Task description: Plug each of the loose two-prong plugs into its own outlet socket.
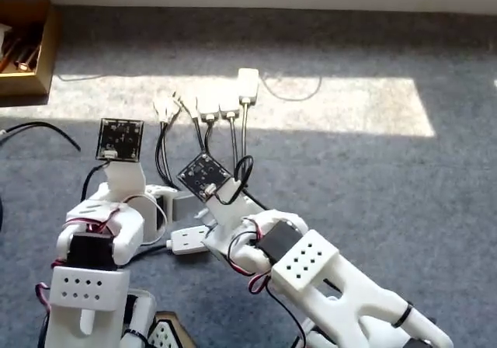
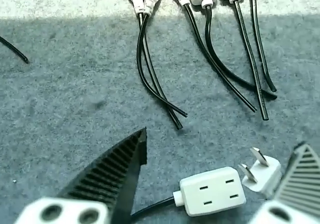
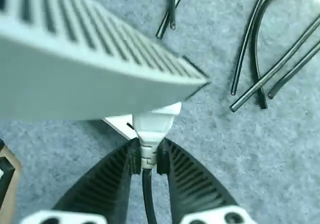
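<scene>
Two-prong plug, white: pinched by my right jaws at the collar where its black cord leaves the body. Both black ribbed fingers press on that collar, so the jaws are nearly closed. In the right wrist view a grey ribbed finger of the other arm crosses in front and hides the prong end.

Left wrist view gives the plug with both flat prongs bare and tilted. The prongs sit just beside the outlet socket and are not in its slots.

Outlet socket: white block lying flat on the grey carpet, slotted face up. Its own black cord leaves the end away from the plug. High view puts it on the carpet between the two arms.

Left jaws: wide open, holding nothing. The black finger is on one side and the grey finger on the other, with socket and plug both between them. I cannot tell whether the grey finger touches the plug or is only just beside it.

Other loose plugs: a row of white ones in the sunlit strip of carpet, well beyond the arms. Their black cords trail back toward the arms.
</scene>
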Controlling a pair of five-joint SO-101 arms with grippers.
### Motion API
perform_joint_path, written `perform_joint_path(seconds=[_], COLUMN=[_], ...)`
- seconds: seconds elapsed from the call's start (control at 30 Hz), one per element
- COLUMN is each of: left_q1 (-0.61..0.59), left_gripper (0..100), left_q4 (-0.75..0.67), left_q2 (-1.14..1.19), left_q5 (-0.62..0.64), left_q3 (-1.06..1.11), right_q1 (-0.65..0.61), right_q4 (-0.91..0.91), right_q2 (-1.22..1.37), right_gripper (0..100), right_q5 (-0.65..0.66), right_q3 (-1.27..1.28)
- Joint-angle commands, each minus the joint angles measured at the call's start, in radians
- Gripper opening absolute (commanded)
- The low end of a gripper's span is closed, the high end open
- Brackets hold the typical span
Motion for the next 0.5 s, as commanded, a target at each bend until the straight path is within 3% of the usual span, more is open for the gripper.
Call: perform_joint_path(seconds=[0.0,0.47], left_q1=[0.008,-0.033], left_gripper=[42,42], left_q4=[-0.063,-0.137], left_q2=[-0.012,-0.007], left_q5=[-0.035,-0.041], left_q3=[0.036,0.116], right_q1=[-0.008,0.094], right_q4=[0.068,0.295], right_q2=[-0.033,-0.033], right_gripper=[0.8,0.8], right_q5=[-0.009,-0.002], right_q3=[-0.107,-0.398])
